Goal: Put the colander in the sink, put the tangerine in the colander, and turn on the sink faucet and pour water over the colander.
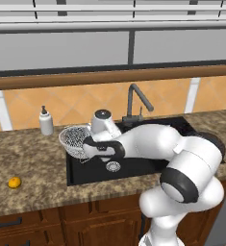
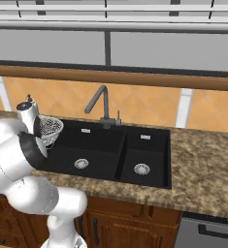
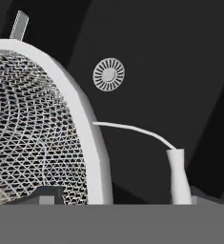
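Showing one colander [image 1: 75,140], a round bowl of fine white-grey wire mesh with a smooth pale rim, tilted at the left edge of one black double-basin sink [image 1: 133,168], partly over the counter [image 1: 32,158] and partly over the wide basin. In the hand view the colander's rim [image 3: 80,119] curves up just beside the gripper [image 3: 114,196], with a thin wire handle arching from the rim toward the right fingertip [image 3: 179,176]; the fingertips stand apart on either side of the rim, though whether they press it cannot be told. Two round slotted silver drains are visible, one in each basin [image 2: 81,163] [image 2: 141,168]. One tangerine [image 1: 14,182], small, round and orange-yellow, lies on the speckled brown granite counter, well apart from the colander to its left. One dark grey metal faucet [image 2: 100,104] with an angled spout rises behind the sink. One white soap bottle [image 1: 46,121] stands near the tiled orange wall.
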Controlling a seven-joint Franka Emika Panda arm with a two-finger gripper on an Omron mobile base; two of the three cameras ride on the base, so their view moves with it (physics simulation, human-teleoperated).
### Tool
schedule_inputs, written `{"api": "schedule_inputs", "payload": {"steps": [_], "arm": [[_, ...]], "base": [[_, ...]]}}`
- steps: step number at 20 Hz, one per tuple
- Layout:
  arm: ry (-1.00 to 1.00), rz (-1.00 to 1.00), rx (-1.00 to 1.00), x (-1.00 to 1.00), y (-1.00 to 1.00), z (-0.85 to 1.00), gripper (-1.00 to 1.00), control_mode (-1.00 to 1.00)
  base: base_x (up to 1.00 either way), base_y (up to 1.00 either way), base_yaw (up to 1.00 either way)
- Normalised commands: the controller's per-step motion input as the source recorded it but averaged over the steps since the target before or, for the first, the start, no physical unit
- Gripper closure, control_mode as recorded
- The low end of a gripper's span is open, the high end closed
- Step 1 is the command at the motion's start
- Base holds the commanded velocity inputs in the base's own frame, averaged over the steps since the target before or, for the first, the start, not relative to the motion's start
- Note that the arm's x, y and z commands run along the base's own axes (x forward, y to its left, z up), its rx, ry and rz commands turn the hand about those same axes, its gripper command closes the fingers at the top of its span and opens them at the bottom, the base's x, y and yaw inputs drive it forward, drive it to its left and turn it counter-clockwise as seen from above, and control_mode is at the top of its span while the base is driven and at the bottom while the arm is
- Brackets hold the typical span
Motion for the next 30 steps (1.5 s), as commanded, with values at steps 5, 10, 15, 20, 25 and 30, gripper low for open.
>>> {"api": "schedule_inputs", "payload": {"steps": [5,10,15,20,25,30], "arm": [[0.19,-0.68,0.0,-0.07,-0.62,0.0,1.0,-1.0],[0.19,-0.65,0.0,-0.01,-0.61,0.0,1.0,-1.0],[0.11,-0.49,0.0,0.04,-0.4,0.0,1.0,-1.0],[0.05,-0.31,0.0,0.22,-0.13,-0.11,1.0,-1.0],[-0.01,-0.15,0.0,0.21,0.0,-0.44,1.0,-1.0],[0.0,-0.17,-0.01,0.21,0.0,-0.44,1.0,-1.0]], "base": [[0.0,0.0,0.0],[0.0,0.0,0.0],[0.0,0.0,0.0],[0.0,0.0,0.0],[0.0,0.0,0.0],[0.0,0.0,0.0]]}}
